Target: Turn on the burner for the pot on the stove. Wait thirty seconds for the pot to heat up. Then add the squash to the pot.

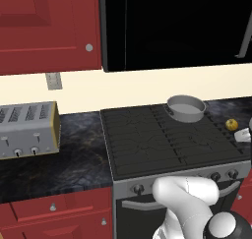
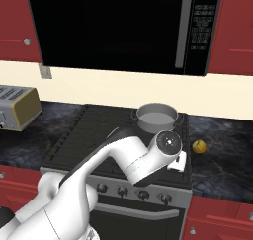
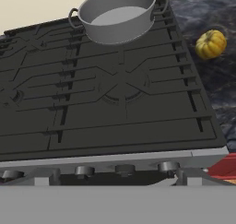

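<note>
Pot [image 3: 119, 13] on the stove's [image 3: 106, 108] rear right burner, squash [image 3: 211, 44] on the counter; jaws apparently spread, next move: its front knob.

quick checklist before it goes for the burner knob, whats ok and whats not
1. Pot sits on the back right burner of the stove: ok.
2. Pot looks empty, pale inside showing: ok.
3. Squash lies on the dark counter right of the stove, apart from the pot: ok.
4. Knobs on the steel front lie right under the hand, nothing in the way: ok.
5. Which knob drives the pot's burner: cannot tell.
6. Burner already lit: no flame seen under the pot, otherwise cannot tell.
</note>
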